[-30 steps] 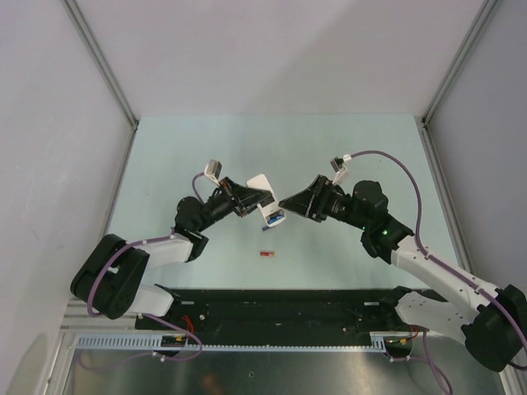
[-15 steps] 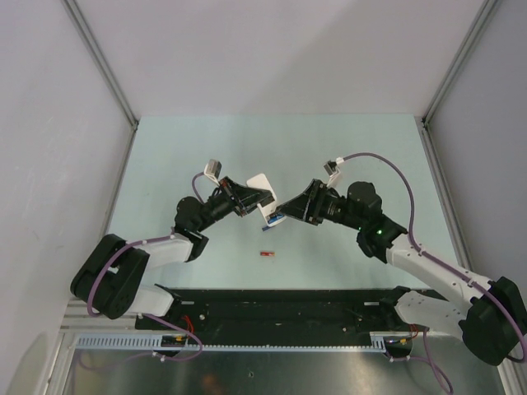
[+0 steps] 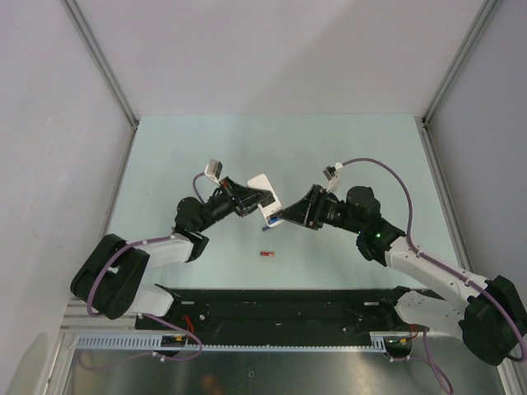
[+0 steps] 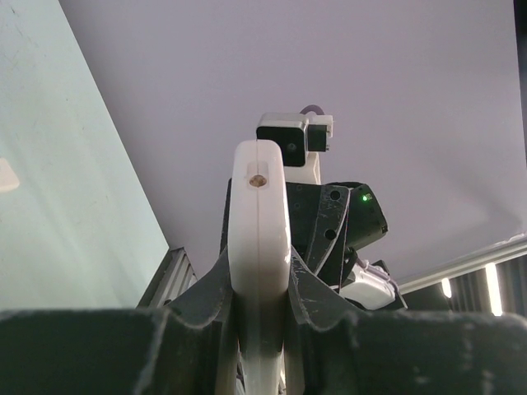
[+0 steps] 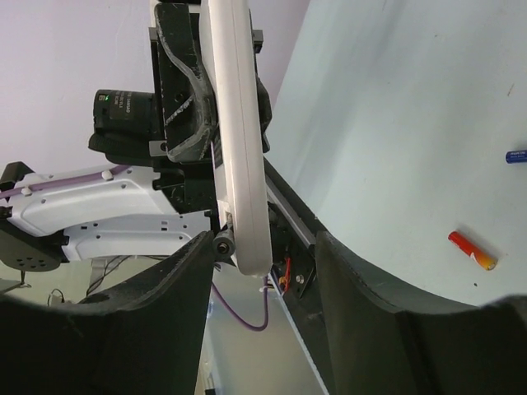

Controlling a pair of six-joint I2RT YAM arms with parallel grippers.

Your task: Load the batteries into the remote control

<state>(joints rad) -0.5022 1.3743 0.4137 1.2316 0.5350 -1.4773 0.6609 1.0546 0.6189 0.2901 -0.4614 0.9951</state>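
Two arms meet over the middle of the pale green table [image 3: 346, 148]. From above, I see the left tool [image 3: 252, 198] clamped on the remote control [image 3: 263, 186], a slim white bar held tilted off the table. The right tool [image 3: 288, 213] faces it from the other side, its tips just beside the remote's near end. I cannot tell from this view whether they touch.

On my left wrist camera the remote control [image 4: 258, 239] shows edge-on, standing upright between two dark fingers [image 4: 202, 304] that press on both of its flat faces. A small round hole sits near its top end. Behind it is the right arm's wrist camera [image 4: 288, 140].

On my right wrist camera the right tool [image 5: 265, 247] has its fingers [image 5: 169, 321] spread wide with nothing held between them. The remote control [image 5: 239, 140] runs down from the top of the view as a white strip. Its rounded end lines up with the gap between those tips, a little beyond them. The left tool's black fingers grip it higher up.

One red battery [image 3: 266, 253] lies alone on the table, on the near side of both tools and apart from the remote. In the right wrist view the red battery [image 5: 472, 250] lies off to the right. A blue battery [image 5: 516, 155], also on the table, is cut off by the picture's right edge.
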